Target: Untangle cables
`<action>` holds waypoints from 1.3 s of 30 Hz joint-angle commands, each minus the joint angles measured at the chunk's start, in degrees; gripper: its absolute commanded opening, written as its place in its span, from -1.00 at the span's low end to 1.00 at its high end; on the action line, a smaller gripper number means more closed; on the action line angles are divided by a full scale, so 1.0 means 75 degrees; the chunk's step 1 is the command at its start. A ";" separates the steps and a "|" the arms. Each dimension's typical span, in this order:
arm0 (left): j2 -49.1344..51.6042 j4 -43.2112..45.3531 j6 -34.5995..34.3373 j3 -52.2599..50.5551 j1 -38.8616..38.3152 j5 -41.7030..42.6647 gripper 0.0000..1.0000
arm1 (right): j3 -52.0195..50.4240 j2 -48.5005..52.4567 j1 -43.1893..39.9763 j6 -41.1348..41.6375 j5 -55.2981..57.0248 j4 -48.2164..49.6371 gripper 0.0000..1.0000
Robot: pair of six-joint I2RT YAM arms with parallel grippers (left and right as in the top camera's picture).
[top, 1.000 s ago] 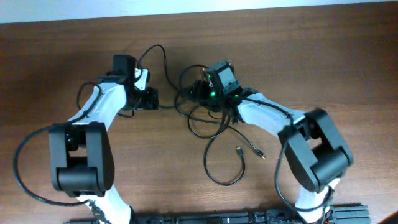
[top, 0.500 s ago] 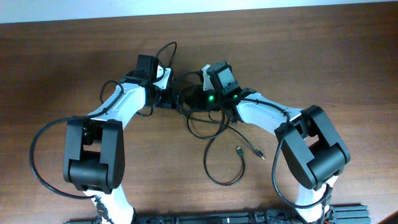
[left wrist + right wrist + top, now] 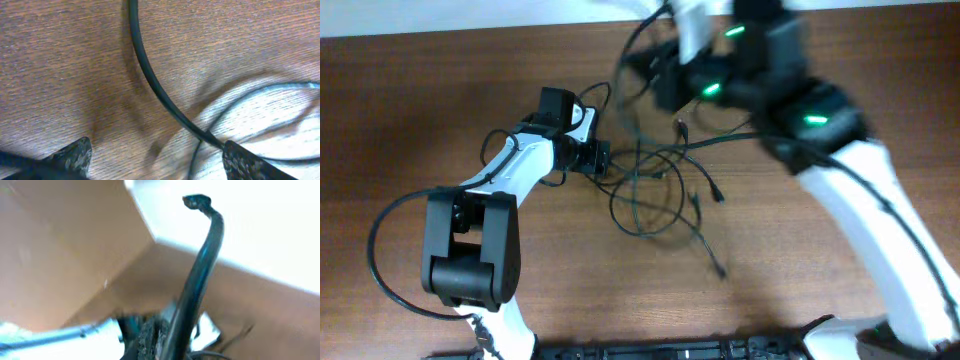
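seemingly mid pull-apart; right gripper, high at upper centre of the overhead frame, looks pinched on one strand; cables sprawl mid-frame; left gripper, wide beside them, should next pin a loop.

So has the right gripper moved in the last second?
Yes. The right gripper has risen and swung toward the table's far edge, dragging the cables up with it.
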 commanded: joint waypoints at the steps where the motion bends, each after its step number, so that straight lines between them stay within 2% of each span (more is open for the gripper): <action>1: 0.0076 0.0015 -0.0023 0.0032 -0.0009 0.0087 0.69 | 0.1116 -0.0609 -0.0868 -0.0163 0.0128 0.0099 -0.92; 6: 0.0076 0.0012 -0.0020 0.0032 -0.0009 0.0087 0.69 | 0.1781 -0.1040 -0.2978 -0.0076 0.0883 0.0793 -0.92; 9: 0.0076 0.0012 -0.0020 0.0032 -0.0009 0.0087 0.68 | 0.1778 -0.1046 -0.3931 -0.0076 0.2110 0.0382 -0.92; 10: 0.0076 0.0009 -0.0020 0.0032 -0.0009 0.0087 0.68 | 0.1778 -0.0947 -0.4406 -0.0076 0.3439 -0.0557 -0.92; 12: 0.0076 0.0009 -0.0020 0.0032 -0.0009 0.0087 0.68 | 0.1763 -0.0726 -0.4756 -0.0079 0.4739 -0.1775 -0.92; 16: 0.0076 0.0009 -0.0020 0.0032 -0.0009 0.0087 0.68 | 0.1638 0.0309 -0.5225 -0.0079 0.6027 -0.4447 -0.92; 21: 0.0076 -0.0050 -0.0020 0.0032 -0.0020 0.0087 0.68 | 0.1553 0.2279 -0.5423 -0.0085 0.6015 -0.6143 -0.92; 24: 0.0076 -0.0047 -0.0020 0.0032 -0.0023 0.0087 0.68 | 0.1550 0.3127 -0.5412 -0.0087 0.5689 -0.6566 -0.92; 27: 0.0076 -0.0044 -0.0023 0.0032 -0.0023 0.0087 0.67 | 0.1542 0.3832 -0.5409 -0.1064 0.3663 -0.6764 -0.90; 28: 0.0076 -0.0044 -0.0023 0.0032 -0.0023 0.0090 0.67 | 0.1542 0.3923 -0.5400 -0.1370 0.3118 -0.6805 -0.81; 29: 0.0076 -0.0044 -0.0023 0.0032 -0.0023 0.0087 0.67 | 0.1542 0.4036 -0.5359 -0.1999 0.2285 -0.6889 -0.61; 30: 0.0076 -0.0044 -0.0023 0.0032 -0.0023 0.0087 0.67 | 0.1542 0.4109 -0.5310 -0.2425 0.1821 -0.6971 -0.51; 31: 0.0076 -0.0044 -0.0023 0.0032 -0.0023 0.0090 0.67 | 0.1527 0.4138 -0.5234 -0.2731 0.1582 -0.7087 -0.33; 33: 0.0076 -0.0047 -0.0023 0.0032 -0.0023 0.0090 0.67 | 0.1419 0.4147 -0.5001 -0.2943 0.1626 -0.7219 -0.12; 36: 0.0076 -0.0052 -0.0023 0.0032 -0.0023 0.0090 0.67 | 0.1096 0.4147 -0.4575 -0.3028 0.2028 -0.7227 0.33; 37: 0.0076 -0.0070 -0.0023 0.0032 -0.0023 0.0090 0.67 | 0.0941 0.4147 -0.4462 -0.3031 0.2092 -0.7169 0.40; 39: 0.0076 -0.0073 -0.0020 0.0032 -0.0023 0.0087 0.67 | 0.0615 0.4147 -0.4255 -0.3028 0.2323 -0.7018 0.41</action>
